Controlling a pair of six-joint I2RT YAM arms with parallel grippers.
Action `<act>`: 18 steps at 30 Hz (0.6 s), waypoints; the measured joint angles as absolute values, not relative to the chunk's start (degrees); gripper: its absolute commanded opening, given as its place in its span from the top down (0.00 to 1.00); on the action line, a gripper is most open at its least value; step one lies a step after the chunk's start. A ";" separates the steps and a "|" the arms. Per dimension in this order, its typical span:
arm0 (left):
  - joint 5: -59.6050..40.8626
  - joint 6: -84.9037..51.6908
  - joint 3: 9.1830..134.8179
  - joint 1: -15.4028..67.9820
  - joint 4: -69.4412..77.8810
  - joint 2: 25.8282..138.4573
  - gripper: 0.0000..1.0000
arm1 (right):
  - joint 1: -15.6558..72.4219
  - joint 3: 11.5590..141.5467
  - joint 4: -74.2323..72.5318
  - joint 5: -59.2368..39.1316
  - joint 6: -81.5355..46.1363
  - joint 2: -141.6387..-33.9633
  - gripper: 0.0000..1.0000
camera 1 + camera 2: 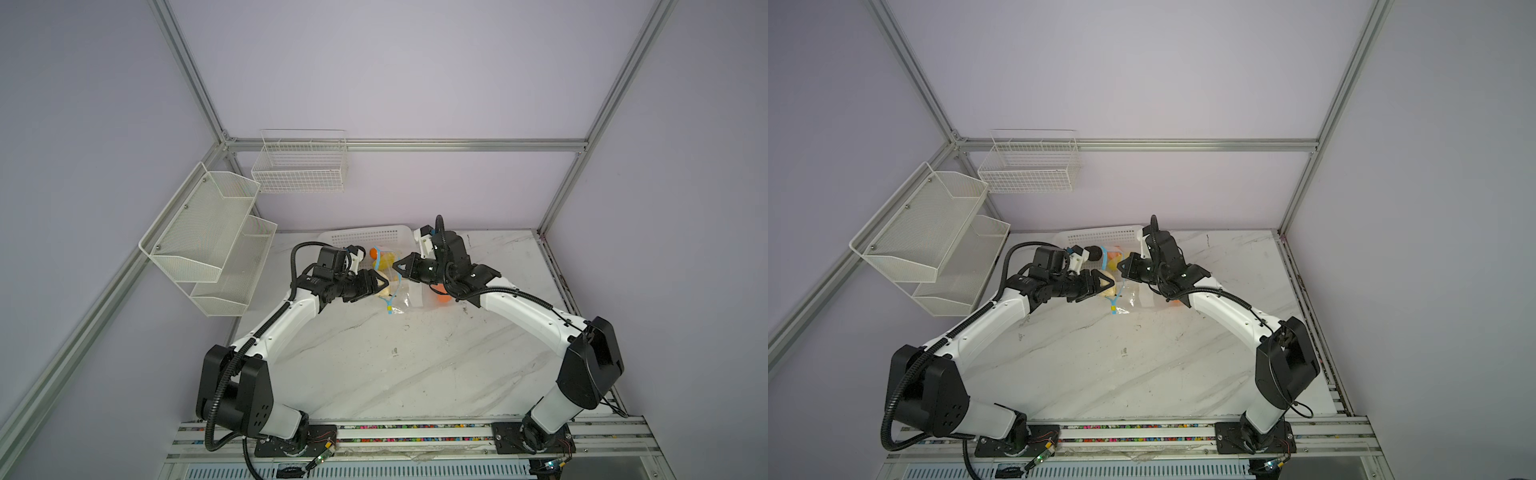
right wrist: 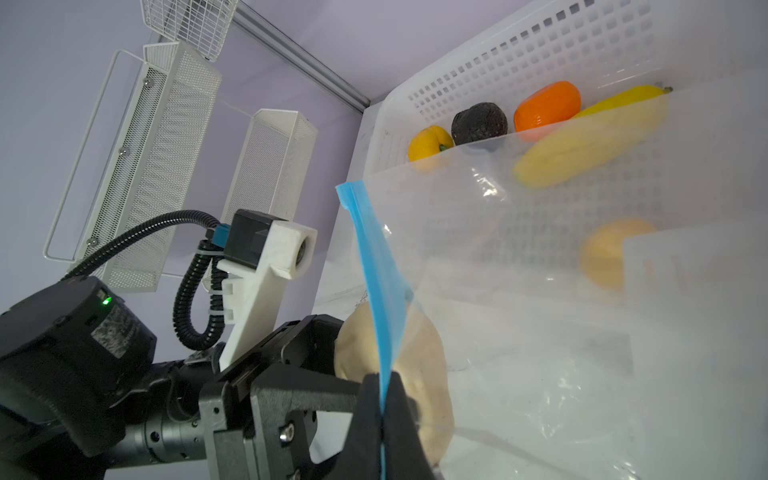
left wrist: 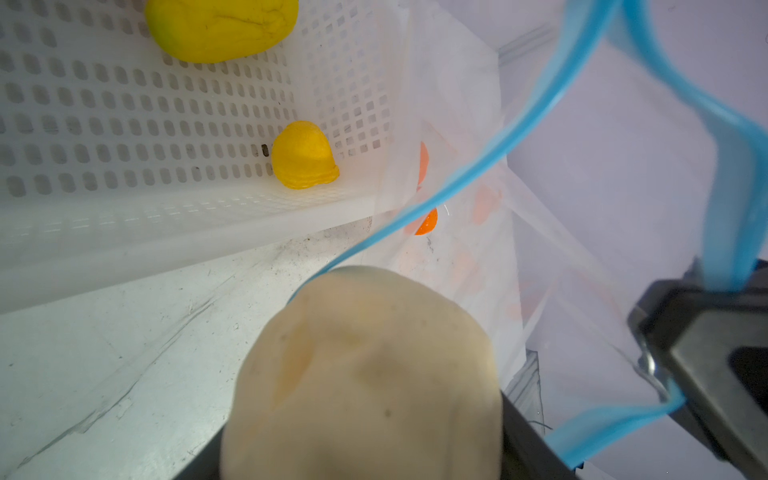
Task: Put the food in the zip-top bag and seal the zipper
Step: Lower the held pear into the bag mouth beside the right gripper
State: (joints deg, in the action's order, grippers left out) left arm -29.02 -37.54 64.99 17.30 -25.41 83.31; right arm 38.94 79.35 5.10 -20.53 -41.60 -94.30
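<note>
Loading step: my right end effector [image 2: 381, 409], pinching the zipper [image 2: 376, 274], holds the zip-top bag [image 2: 540, 353] open just ahead of my left end effector [image 1: 382, 286], which is clamped on the cream-white food [image 3: 365, 374]; next, advance it inside and release.

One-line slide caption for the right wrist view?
Right gripper pinches the bag by its blue zipper while the left gripper holds a cream-white food item at the mouth, basket behind.
</note>
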 measured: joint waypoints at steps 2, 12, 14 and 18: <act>-28.45 -38.37 65.01 17.54 -25.39 82.32 0.60 | 38.94 79.13 4.89 -20.60 -41.69 -94.30 1.00; -26.13 -38.76 67.05 21.10 -26.41 79.79 0.56 | 39.13 78.48 4.10 -20.64 -41.76 -94.30 1.00; -25.17 -38.39 67.61 21.74 -27.24 79.81 0.55 | 39.20 78.46 4.08 -20.64 -41.76 -94.30 1.00; -23.03 -37.67 69.08 22.96 -29.52 79.99 0.53 | 39.31 78.46 4.05 -20.67 -41.76 -94.30 1.00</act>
State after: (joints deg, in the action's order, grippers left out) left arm -23.03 -37.67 69.08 22.96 -29.52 79.99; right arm 39.31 78.46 4.05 -20.67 -41.76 -94.30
